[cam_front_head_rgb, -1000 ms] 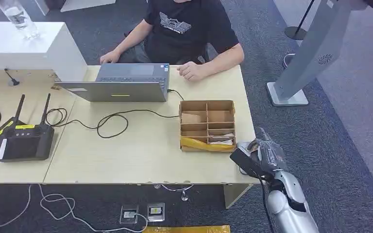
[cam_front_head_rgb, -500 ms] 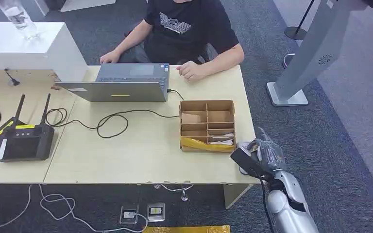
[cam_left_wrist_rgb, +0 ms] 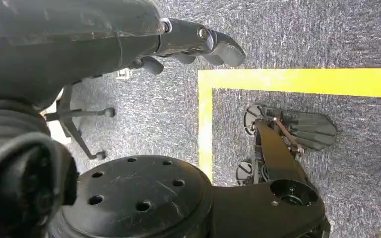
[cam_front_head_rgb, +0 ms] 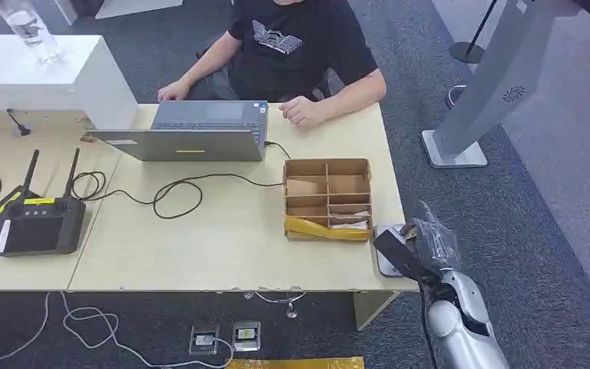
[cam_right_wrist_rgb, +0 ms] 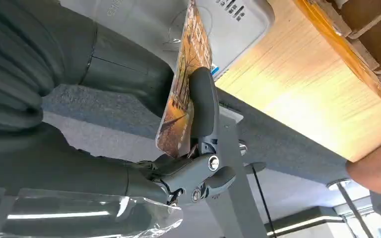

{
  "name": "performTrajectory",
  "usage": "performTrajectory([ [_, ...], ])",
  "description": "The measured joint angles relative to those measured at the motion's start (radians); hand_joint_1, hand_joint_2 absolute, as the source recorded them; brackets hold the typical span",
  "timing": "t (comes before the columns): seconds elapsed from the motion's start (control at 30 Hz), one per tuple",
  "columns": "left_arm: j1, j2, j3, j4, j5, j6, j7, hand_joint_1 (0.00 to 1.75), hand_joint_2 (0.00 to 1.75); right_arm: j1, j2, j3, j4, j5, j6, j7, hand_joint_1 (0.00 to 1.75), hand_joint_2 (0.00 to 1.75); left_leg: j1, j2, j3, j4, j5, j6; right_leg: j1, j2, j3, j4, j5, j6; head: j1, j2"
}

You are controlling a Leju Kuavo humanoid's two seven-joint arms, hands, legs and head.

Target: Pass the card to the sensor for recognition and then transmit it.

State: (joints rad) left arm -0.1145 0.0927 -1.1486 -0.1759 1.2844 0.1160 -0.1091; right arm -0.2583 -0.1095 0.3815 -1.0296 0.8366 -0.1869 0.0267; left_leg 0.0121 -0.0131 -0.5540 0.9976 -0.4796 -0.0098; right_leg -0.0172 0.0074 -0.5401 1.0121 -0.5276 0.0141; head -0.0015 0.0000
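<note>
Surface (cam_front_head_rgb: 223,246) of pale wood stood on dark grey carpet (cam_front_head_rgb: 538,231), with a person (cam_front_head_rgb: 292,46) seated at its far edge behind an open laptop (cam_front_head_rgb: 192,131). A black cable (cam_front_head_rgb: 177,188) ran from the laptop across the middle. A black device with two antennas (cam_front_head_rgb: 34,223) lay near the left end, and a divided cardboard box (cam_front_head_rgb: 328,198) sat toward the right end, a yellow strip along its near side. A white box (cam_front_head_rgb: 38,73) carrying a clear bottle (cam_front_head_rgb: 27,27) rose at the far left, and a grey stand (cam_front_head_rgb: 492,84) stood on the carpet well apart to the right.

The sensor (cam_front_head_rgb: 388,250), a white flat unit, lay at the near right corner, just beside the box and close to both edges. The right hand (cam_front_head_rgb: 422,242) hung at that corner, wrapped in clear film; its thumb and fingers (cam_right_wrist_rgb: 203,106) pinched the card (cam_right_wrist_rgb: 183,94), held on edge just beside the sensor (cam_right_wrist_rgb: 233,25); contact could not be told. Bare wood lay between cable and near edge.

The left hand (cam_left_wrist_rgb: 188,42) hung over carpet marked with yellow tape (cam_left_wrist_rgb: 297,82), its fingers stretched out open, holding nothing.
</note>
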Motion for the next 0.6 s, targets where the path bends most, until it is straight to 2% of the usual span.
performTrajectory([
  [0.33,0.000,0.000,0.000,0.000,0.000,0.000,-0.001,0.00,0.00,0.008,-0.010,-0.026,-0.024,0.005,-0.013,0.017,1.75,1.75,0.000,0.000,0.000,0.000,0.000,0.000,0.000,0.000,0.000,0.000,0.000,0.000,0.000,0.000],
  [0.6,0.000,0.000,0.000,0.000,0.000,0.000,-0.032,0.00,0.00,0.032,-0.034,-0.068,-0.083,0.034,0.002,0.036,1.75,1.75,0.000,0.001,0.000,0.000,0.000,0.000,0.000,0.000,0.000,0.000,0.000,0.000,0.000,0.000],
])
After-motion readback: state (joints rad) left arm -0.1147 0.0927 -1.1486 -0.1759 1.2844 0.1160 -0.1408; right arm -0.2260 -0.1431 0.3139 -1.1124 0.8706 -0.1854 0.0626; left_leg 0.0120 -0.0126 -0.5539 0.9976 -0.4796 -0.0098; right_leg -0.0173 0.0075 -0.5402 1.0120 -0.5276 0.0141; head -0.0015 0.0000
